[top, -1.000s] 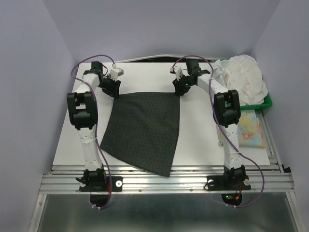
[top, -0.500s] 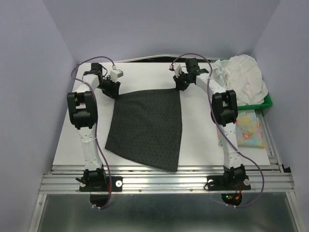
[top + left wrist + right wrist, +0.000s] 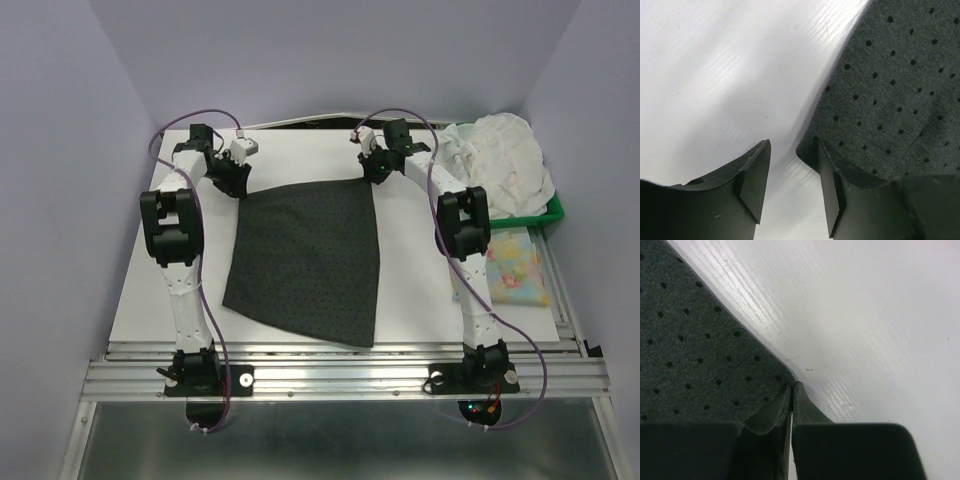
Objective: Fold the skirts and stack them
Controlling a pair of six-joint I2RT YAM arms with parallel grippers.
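Table (image 3: 420,290): charcoal skirt (image 3: 305,260) corner pinched in right end effector (image 3: 791,388).

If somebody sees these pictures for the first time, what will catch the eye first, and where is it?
The dark dotted skirt lies spread flat in the middle of the white table. The right gripper is shut on its far right corner, while the left gripper stands open at its far left corner. At the far right, a white crinkly skirt is heaped in a green tray.
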